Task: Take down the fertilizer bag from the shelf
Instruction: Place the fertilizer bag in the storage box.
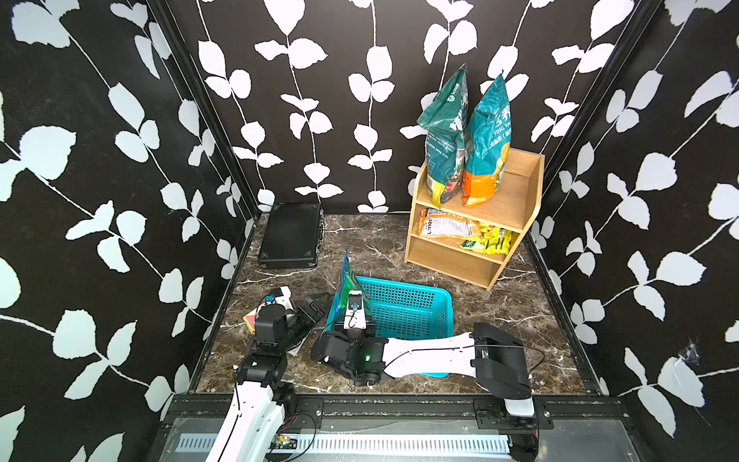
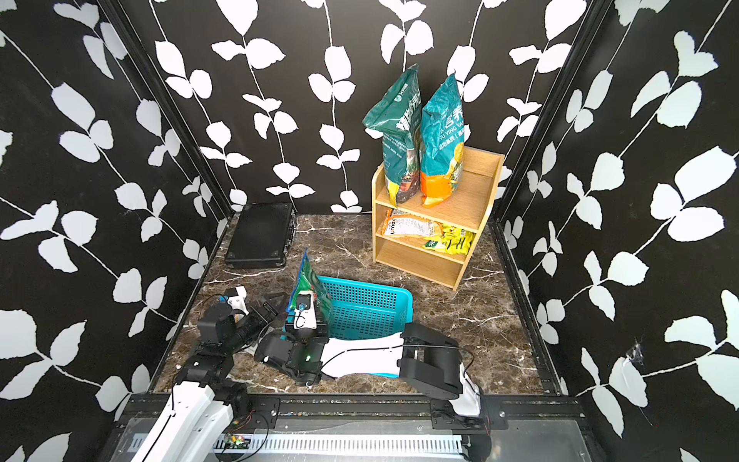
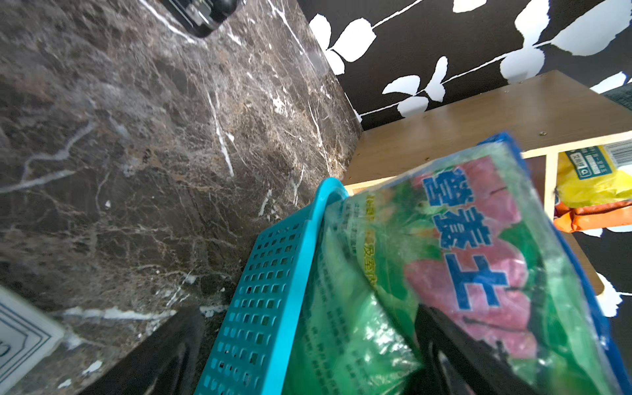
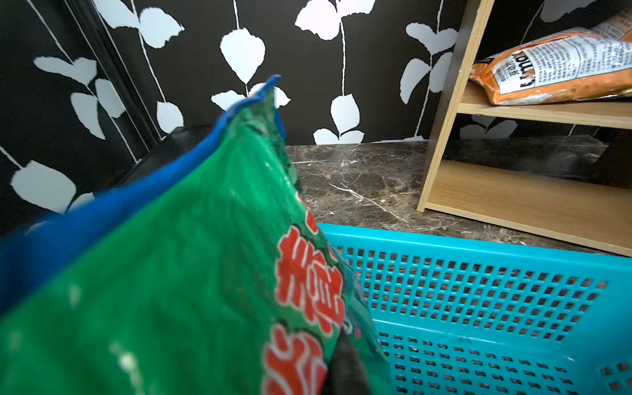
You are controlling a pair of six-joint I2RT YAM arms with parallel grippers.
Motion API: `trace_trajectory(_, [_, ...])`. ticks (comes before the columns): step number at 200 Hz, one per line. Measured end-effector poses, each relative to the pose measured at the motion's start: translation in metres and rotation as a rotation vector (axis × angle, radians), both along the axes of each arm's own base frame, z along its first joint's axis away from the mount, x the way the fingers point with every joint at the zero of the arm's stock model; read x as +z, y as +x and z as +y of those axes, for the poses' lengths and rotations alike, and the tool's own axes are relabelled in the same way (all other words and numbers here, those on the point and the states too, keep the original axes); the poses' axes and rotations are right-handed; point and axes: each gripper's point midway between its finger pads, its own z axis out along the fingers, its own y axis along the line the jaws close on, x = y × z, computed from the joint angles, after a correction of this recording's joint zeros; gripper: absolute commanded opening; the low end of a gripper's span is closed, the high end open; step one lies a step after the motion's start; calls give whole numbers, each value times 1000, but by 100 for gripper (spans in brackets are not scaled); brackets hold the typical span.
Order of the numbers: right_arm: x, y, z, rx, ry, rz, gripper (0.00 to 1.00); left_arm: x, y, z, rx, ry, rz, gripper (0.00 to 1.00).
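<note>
Marble tabletop (image 1: 520, 320): shelf (image 1: 452, 262), blue basket (image 1: 400, 308), black case (image 1: 291, 236).

Blue perforated basket (image 1: 400, 304) (image 2: 368, 308) (image 3: 266, 290) (image 4: 478, 307) sat on the dark brown marble worktop (image 1: 500, 320) (image 2: 460, 320), near its front edge. Black hard case (image 1: 291, 236) (image 2: 260, 236) lay flat, well apart from the basket, behind it and to its left, against the back wall. Small white item with a red corner (image 1: 250, 320) lay left of the basket, mostly hidden. Black wallpaper with white leaf vines (image 1: 320, 100) (image 2: 280, 100) ran behind the basket and on both sides.
</note>
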Motion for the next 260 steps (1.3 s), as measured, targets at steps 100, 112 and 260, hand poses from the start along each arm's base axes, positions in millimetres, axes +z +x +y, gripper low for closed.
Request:
trace_trajectory(100, [11, -25, 39, 262, 108, 64, 83, 24, -4, 11, 30, 72, -24, 99])
trace_trajectory(112, [11, -30, 48, 311, 109, 79, 86, 25, -5, 11, 30, 80, -20, 99])
trace_trajectory(260, [1, -39, 89, 542, 144, 152, 96, 71, -9, 23, 24, 221, -40, 99])
